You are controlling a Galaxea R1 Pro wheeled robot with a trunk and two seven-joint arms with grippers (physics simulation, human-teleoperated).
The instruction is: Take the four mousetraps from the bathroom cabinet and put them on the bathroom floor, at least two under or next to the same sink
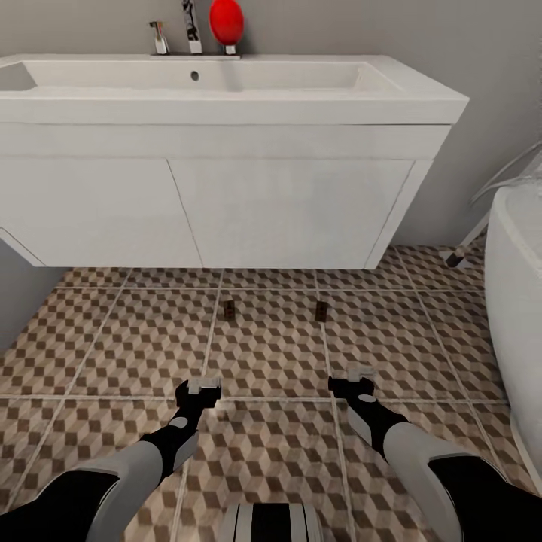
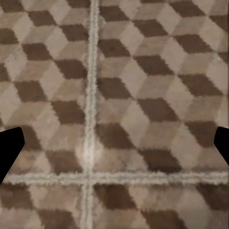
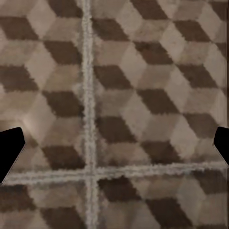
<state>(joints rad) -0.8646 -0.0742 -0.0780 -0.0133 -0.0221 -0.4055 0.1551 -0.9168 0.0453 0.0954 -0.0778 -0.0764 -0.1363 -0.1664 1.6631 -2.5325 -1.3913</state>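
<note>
Scene evenly and softly lit, no single light source identified. Sink (image 1: 226,98) top rendered bright white, front panels slightly greyer; faint shade seen on bathroom floor (image 1: 271,354) below it. Small soft shadows noted on tiles beside both arms. No glare found. Head view sharp in middle, mild stretching toward edges. Wrist views coarse and blurred: tile pattern grainy, grout lines fuzzy, pale smudge at one grout crossing.

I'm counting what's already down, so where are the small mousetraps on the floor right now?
In the head view, two small dark mousetraps lie apart on the cube-patterned tile floor, just in front of the white sink cabinet, beyond both hands.
</note>
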